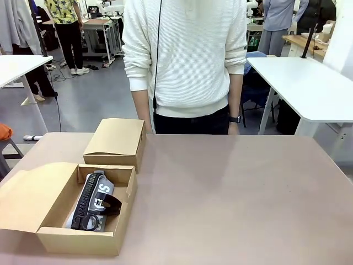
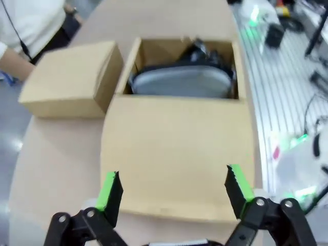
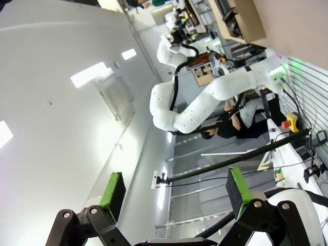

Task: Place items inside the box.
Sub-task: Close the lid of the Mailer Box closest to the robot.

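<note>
Box (image 1: pixel 88 234) is what you want to look at first: the open cardboard one sits near the robot's left corner of the worktop (image 1: pixel 231 193), its lid flap (image 1: pixel 30 196) folded out flat to the robot's left. Inside it you see the grey zip pencil pouch (image 1: pixel 95 200) lying lengthwise, white lettering partly showing, with a black item (image 1: pixel 105 205) resting on its near end; you cannot tell from the front view whether that is a stapler. A second, closed cardboard box (image 1: pixel 115 142) stands just beyond the open one, touching or nearly touching its far wall.

From the left wrist view you look down over the lid flap (image 2: pixel 177 154) toward the open box (image 2: pixel 184 51), where the pouch (image 2: pixel 179 82) shows its plain grey side and dark shapes lie behind it. Your left gripper (image 2: pixel 174 190) hangs above the flap with its fingers (image 2: pixel 109 190) spread wide and nothing between them.

Your right gripper (image 3: pixel 174 193) points away from the worktop toward the ceiling and a white arm; its fingers (image 3: pixel 114 192) are also spread apart and empty.

A person (image 1: pixel 185 61) in a white sweater stands at the far edge, arms down.
</note>
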Robot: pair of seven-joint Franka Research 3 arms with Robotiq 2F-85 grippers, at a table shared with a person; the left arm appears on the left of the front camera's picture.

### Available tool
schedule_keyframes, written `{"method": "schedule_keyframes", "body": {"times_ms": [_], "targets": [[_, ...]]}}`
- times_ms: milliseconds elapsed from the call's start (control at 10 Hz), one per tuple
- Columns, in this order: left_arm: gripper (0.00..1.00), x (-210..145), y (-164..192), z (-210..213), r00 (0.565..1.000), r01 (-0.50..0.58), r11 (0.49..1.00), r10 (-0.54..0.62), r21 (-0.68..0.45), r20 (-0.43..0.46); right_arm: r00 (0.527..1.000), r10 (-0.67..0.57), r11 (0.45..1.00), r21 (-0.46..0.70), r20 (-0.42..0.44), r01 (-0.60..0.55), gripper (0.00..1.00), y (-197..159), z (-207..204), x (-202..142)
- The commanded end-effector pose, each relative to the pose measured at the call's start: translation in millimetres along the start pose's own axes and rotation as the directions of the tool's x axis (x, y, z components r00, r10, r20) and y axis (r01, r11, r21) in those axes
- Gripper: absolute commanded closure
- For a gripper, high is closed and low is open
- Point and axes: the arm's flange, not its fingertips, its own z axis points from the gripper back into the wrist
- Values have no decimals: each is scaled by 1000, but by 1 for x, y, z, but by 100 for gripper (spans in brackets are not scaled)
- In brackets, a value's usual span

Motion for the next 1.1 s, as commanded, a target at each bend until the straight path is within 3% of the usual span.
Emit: {"method": "schedule_keyframes", "body": {"times_ms": [0, 200, 400, 1000], "targets": [[0, -42, 12, -1, 999, 11, 999, -12, -35, -45, 1000, -18, 1000, 12, -6, 18, 0, 7, 0, -2], [0, -68, 21, -24, 998, -23, 999, 20, -45, -59, 1000, -18, 1000, 12, -6, 18, 0, 7, 0, -2], [0, -102, 26, -43, 986, -110, 994, 105, -26, -128, 1000, -18, 1000, 12, -6, 18, 0, 7, 0, -2], [0, -140, 32, -83, 968, -193, 977, 174, -94, -183, 1000, -18, 1000, 12, -6, 18, 0, 7, 0, -2]]}}
